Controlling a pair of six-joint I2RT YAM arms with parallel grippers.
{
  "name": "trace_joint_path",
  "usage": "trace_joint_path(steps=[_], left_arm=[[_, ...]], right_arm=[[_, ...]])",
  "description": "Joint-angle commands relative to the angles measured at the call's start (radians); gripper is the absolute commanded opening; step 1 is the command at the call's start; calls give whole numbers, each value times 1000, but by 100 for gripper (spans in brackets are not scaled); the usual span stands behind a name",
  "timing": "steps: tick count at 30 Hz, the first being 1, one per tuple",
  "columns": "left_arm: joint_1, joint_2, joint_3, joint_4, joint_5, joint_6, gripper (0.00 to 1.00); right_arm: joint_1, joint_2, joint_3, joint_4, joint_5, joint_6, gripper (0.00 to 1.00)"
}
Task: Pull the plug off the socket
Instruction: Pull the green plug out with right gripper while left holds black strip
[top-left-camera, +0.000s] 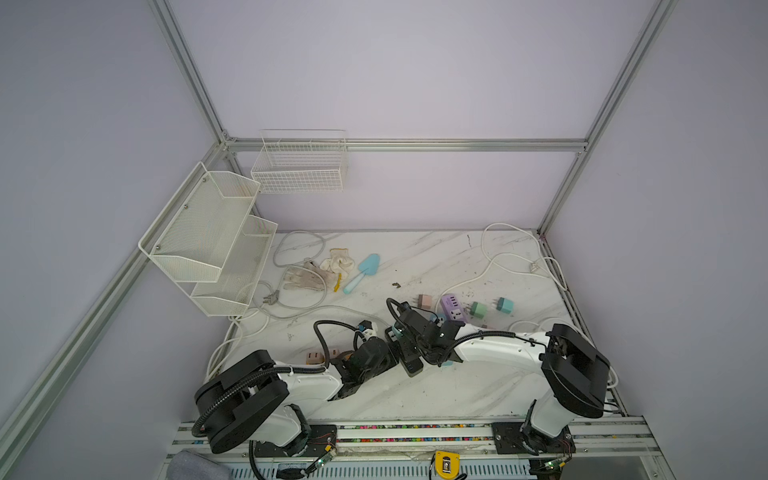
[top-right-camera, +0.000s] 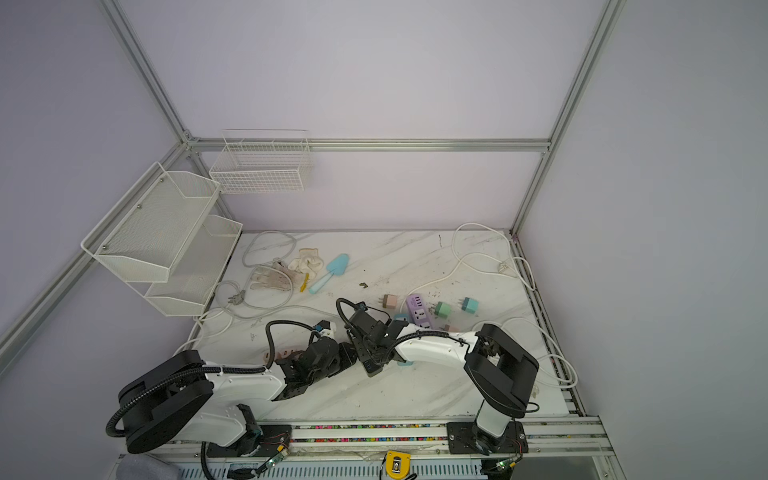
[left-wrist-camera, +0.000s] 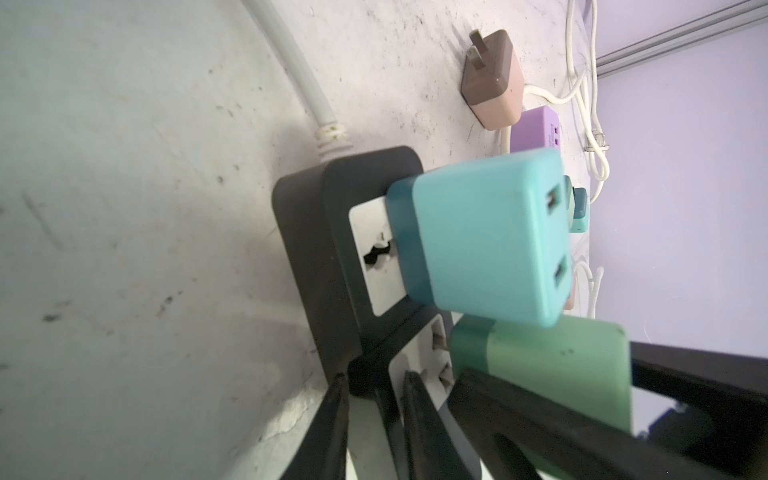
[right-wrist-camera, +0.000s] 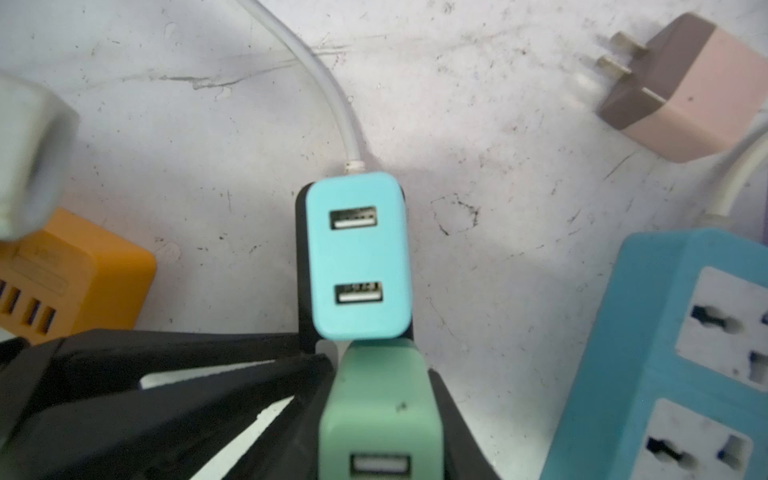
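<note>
My right gripper (right-wrist-camera: 378, 384) is pinched shut on the pale green square plastic charger plug (right-wrist-camera: 374, 432), one finger on each flat side. The plug is lifted off the black plastic power strip (left-wrist-camera: 316, 232), its dark green base clear of the white socket face. The prongs are hidden, but I judge it out, or all but out. My left gripper (left-wrist-camera: 374, 386) is pressed together over the strip's side wall, pinning it to the scuffed white marble tabletop (left-wrist-camera: 124, 208). Risks, as I read them. The plug's sides are smooth plastic, so my fingers may slide off. The left hold is on a thin edge. If it slips, the strip may shift. The turquoise two-port charger plug (left-wrist-camera: 486, 237) stands in the next socket, just beside the green one, perhaps touching, and a sideways drift could rock it. The strip's round white cord (left-wrist-camera: 291, 62) may tug the body about. The blue plastic power strip (right-wrist-camera: 665, 332) lies near the black one, and a sudden move could swing me into it.
</note>
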Motion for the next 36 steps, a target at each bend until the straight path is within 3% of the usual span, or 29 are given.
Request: trace_joint_path(steps=[1, 11, 20, 36], left_arm=[[-9, 19, -35, -190, 12, 6, 23], [-7, -30, 32, -236, 1, 63, 24], [-6, -94, 160, -307, -10, 168, 30], [11, -328, 130, -411, -109, 206, 38]], right_arm=[[1, -74, -7, -9, 55, 21, 13], [-36, -254, -57, 5, 3, 45, 13], [-103, -363, -122, 87, -114, 84, 13], [-270, -317, -241, 370, -299, 192, 7]])
